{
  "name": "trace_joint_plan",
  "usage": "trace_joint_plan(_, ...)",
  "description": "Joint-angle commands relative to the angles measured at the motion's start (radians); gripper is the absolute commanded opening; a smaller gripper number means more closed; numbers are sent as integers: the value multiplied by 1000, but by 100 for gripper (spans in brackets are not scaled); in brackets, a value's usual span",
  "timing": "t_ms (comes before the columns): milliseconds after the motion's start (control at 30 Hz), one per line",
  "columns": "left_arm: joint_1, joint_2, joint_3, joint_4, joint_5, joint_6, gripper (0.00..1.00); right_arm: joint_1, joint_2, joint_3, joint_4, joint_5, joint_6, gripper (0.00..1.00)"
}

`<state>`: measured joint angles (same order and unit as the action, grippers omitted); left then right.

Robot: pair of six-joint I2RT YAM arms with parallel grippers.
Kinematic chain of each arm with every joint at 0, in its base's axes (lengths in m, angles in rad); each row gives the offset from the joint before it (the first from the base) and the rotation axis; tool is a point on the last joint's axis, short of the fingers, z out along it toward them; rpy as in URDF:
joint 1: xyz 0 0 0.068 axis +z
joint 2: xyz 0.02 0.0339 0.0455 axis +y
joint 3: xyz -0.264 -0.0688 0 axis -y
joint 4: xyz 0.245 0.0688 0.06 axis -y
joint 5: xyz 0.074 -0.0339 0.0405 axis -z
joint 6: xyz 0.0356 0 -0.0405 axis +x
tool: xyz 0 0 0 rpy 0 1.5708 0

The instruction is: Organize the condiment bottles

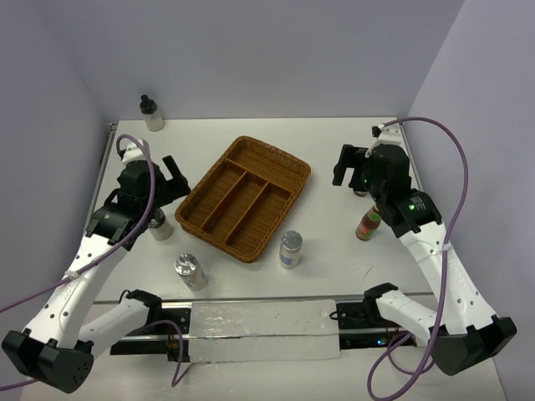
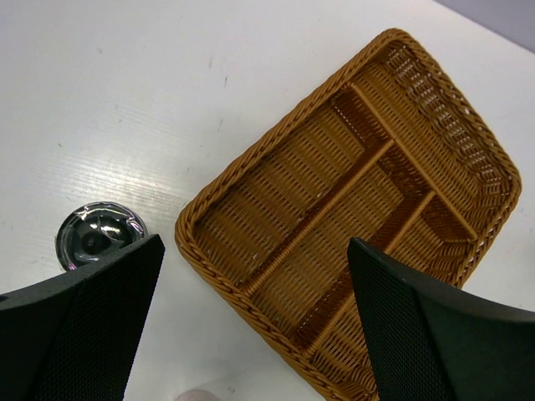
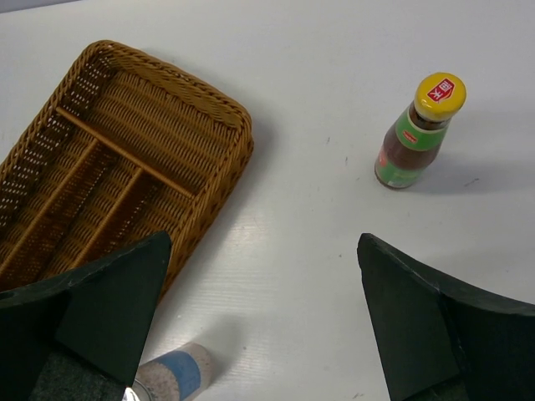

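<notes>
Top external shows left pincer [image 1: 177, 174] and right pincer [image 1: 339, 165] gaping, empty, bottles [image 1: 289, 249] standing around the tray [image 1: 251, 140]; we fear the right arm [image 1: 430, 242], seemingly close, toppling the red sauce bottle [image 1: 369, 221].

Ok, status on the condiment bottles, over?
Open and empty: left end effector, right end effector. All condiment bottles outside the wicker tray, none picked up. Nothing in the way.

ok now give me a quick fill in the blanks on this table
The brown wicker tray is ___. One red sauce bottle has a ___ cap. One black-capped cream bottle stands in the white table's far ___ corner. The left gripper and right gripper are both ___.
Missing: empty; yellow; left; open.
</notes>
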<state>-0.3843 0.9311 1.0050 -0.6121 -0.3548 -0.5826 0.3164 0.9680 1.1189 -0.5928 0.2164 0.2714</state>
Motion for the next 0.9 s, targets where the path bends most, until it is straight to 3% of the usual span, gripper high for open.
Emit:
trace_joint_plan(0, -1, 18, 45, 21, 14, 15, 99, 7, -31, -16, 23, 27, -1, 100)
trace_joint_plan(167, -1, 13, 49, 20, -1, 3, 99, 8, -49, -13, -17, 101, -1, 100)
trace_joint_plan(333, -1, 8, 32, 35, -4, -12, 99, -3, -74, -18, -102, 283, -1, 100)
trace_joint_plan(600, -1, 61, 110, -24, 51, -2, 100, -64, -173, -132, -180, 323, -1, 100)
trace_joint_plan(867, -1, 123, 123, -46, 55, 35, 99, -79, -187, -232, -107, 257, -1, 100)
